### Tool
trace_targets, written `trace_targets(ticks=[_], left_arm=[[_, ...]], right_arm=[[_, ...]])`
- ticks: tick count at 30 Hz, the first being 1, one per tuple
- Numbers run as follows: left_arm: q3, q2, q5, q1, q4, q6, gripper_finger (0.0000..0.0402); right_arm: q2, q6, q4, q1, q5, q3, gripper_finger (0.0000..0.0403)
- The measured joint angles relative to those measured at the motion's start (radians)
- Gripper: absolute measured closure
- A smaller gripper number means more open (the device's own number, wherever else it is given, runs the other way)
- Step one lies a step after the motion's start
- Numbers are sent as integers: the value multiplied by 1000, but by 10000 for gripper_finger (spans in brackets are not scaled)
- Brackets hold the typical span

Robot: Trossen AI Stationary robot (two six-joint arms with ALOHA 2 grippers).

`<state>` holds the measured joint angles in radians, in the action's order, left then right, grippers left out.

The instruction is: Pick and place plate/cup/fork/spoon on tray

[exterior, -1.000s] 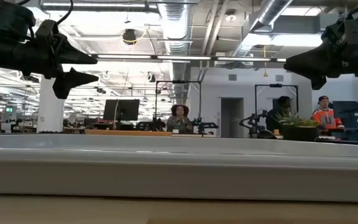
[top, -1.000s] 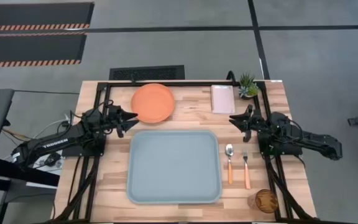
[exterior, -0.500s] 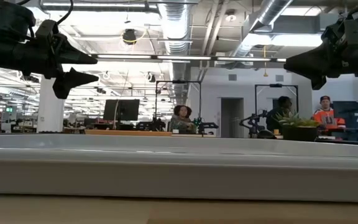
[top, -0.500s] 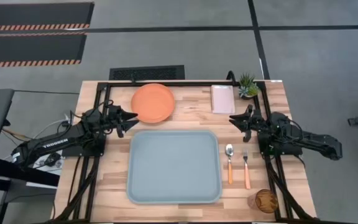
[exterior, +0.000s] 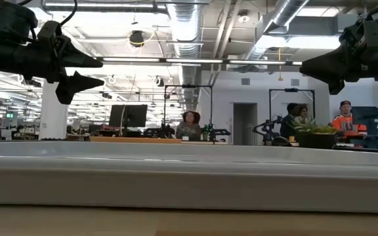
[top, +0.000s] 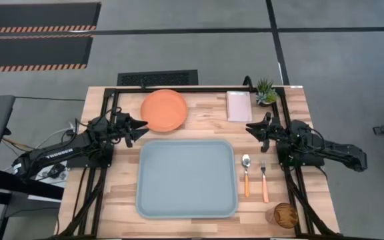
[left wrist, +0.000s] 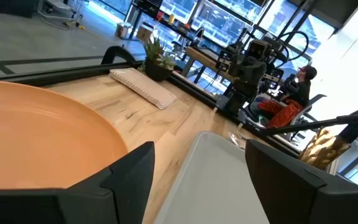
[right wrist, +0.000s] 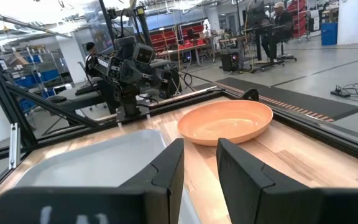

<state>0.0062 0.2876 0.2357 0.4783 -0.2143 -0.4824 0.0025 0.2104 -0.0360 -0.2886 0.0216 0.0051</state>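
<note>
The pale grey-blue tray [top: 186, 177] lies at the table's middle. The orange plate [top: 165, 111] lies flat on the table beyond the tray's far left corner. The spoon [top: 246, 173] and the fork [top: 264, 179] lie side by side to the right of the tray, handles toward the near edge. The amber cup [top: 285, 215] stands at the near right corner. My left gripper [top: 141, 125] hovers open beside the plate's left edge, above the table. My right gripper [top: 251, 128] hovers open and empty beyond the spoon and fork.
A pale pink pad [top: 239, 105] and a small potted plant [top: 266, 92] sit at the far right of the table. A black frame [top: 179, 87] runs round the table's edges. People move in the room beyond the table.
</note>
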Motion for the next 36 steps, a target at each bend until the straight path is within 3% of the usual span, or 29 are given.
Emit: trace_targets(ticks=[13,22,36], left_arm=[[0,0,-13,0,0,-6,161],[0,0,-14,0,0,-236,162],[0,0,-17,0,-1,-242,161]], right_arm=[[0,0,0,0,0,0,283],[0,0,0,0,0,0,283],[0,0,0,0,0,0,283]])
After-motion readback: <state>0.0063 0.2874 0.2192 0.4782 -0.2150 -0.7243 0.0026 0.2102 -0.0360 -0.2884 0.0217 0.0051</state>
